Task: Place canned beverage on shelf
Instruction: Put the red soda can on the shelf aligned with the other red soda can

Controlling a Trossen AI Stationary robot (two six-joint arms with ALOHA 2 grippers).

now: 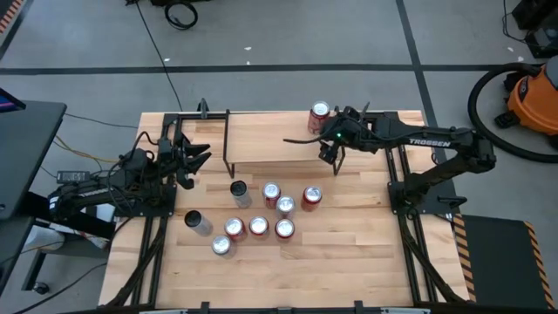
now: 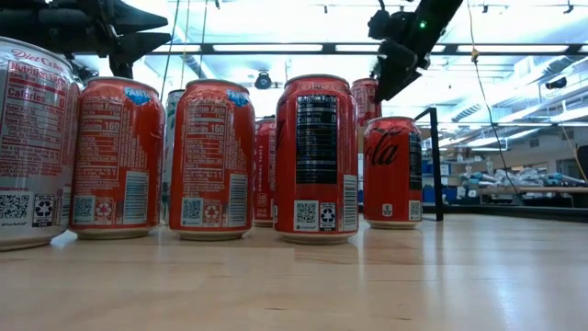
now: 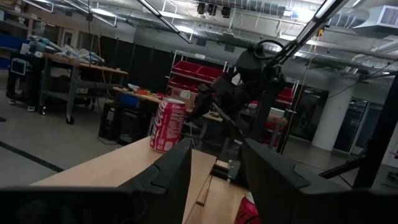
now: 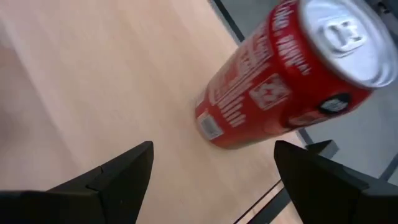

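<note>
A red can [image 1: 320,112] stands upright on its base on the far right corner of the shelf [image 1: 270,139], a light wooden plank on thin black legs. It also shows in the right wrist view [image 4: 273,81] and the left wrist view [image 3: 166,124]. My right gripper [image 1: 330,146] hovers open over the plank's right end, just near of the can and clear of it; its fingers [image 4: 124,168] are spread wide. My left gripper [image 1: 197,159] is open and empty at the shelf's left end, and also shows in its own wrist view [image 3: 214,180].
Several red and silver cans [image 1: 271,194] stand in a cluster on the tabletop near of the shelf, with two dark cans [image 1: 240,194] to their left. They fill the low view [image 2: 317,156]. The right arm's base [image 1: 418,196] stands at the table's right.
</note>
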